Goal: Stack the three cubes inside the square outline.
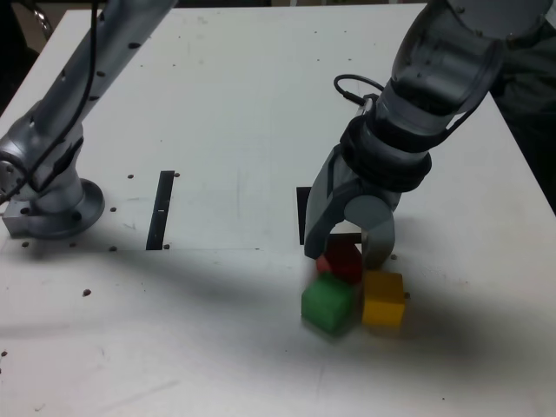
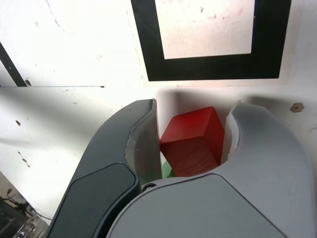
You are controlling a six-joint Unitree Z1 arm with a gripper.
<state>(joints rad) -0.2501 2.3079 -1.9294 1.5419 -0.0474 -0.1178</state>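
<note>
I see the red cube [image 2: 193, 141] sitting between the two fingers of the gripper [image 1: 347, 248]. In the wrist view the jaws stand narrow, one finger against the cube's side and the other at or very near its far edge, so I read it as clamped on the red cube, which sits turned a little askew between them. I can't tell whether the cube is off the table yet.

In the exterior view the green cube [image 1: 328, 302] and the yellow cube [image 1: 383, 298] lie side by side, just in front of the gripper and close against the red one. A sliver of green also shows under the red cube in the wrist view.

The square outline [image 2: 208, 39] lies just beyond the fingertips, its white centre bare. In the exterior view only two black edges of it show, the left one beside the gripper and part of the front one between the fingers.

The table [image 1: 234, 104] is white, scuffed, dotted with small holes. A narrow black strip [image 1: 162, 208] lies well to the exterior view's left, near the arm's base [image 1: 52, 208]. The surroundings past the table edge are dark.
</note>
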